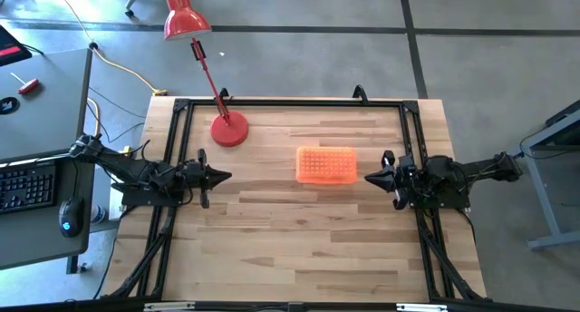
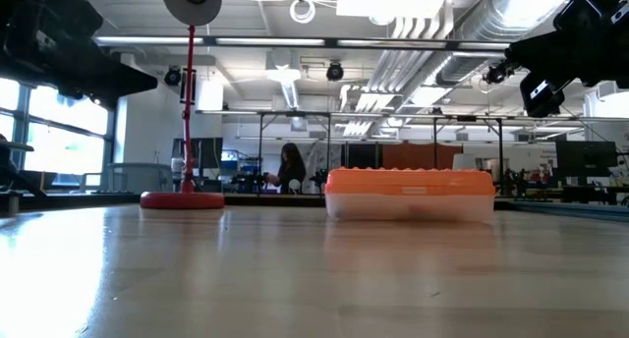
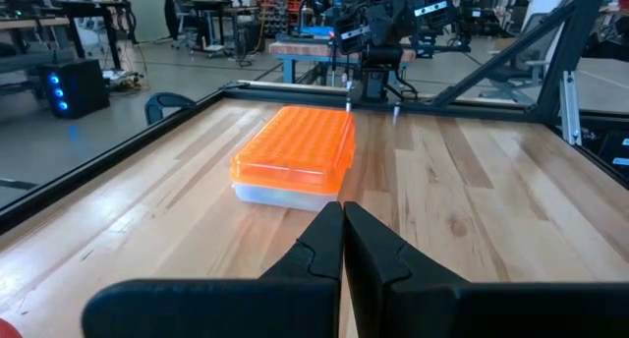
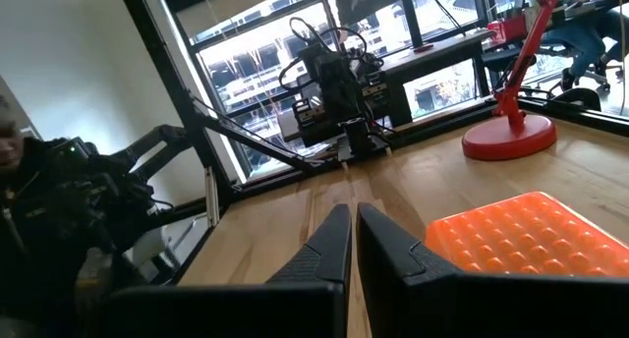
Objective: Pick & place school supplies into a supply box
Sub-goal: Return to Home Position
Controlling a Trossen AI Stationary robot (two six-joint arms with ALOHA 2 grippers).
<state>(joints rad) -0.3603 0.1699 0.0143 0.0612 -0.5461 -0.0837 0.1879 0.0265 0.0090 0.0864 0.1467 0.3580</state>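
Both sets of jaws were pressed together and held nothing. Over the bench's (image 1: 299,248) left side the left jaws hung pointing toward the box (image 1: 326,165), well apart from it. At the other side the right jaws hung near the box's right end, not touching it. Right of the bench's centre sat the box, its orange lid (image 3: 295,141) down, with the red lamp base (image 1: 229,131) off beyond its left end. Its contents could not be told.

The supply box (image 1: 326,165) is clear with an orange gridded lid; the lamp (image 1: 228,131) is red.
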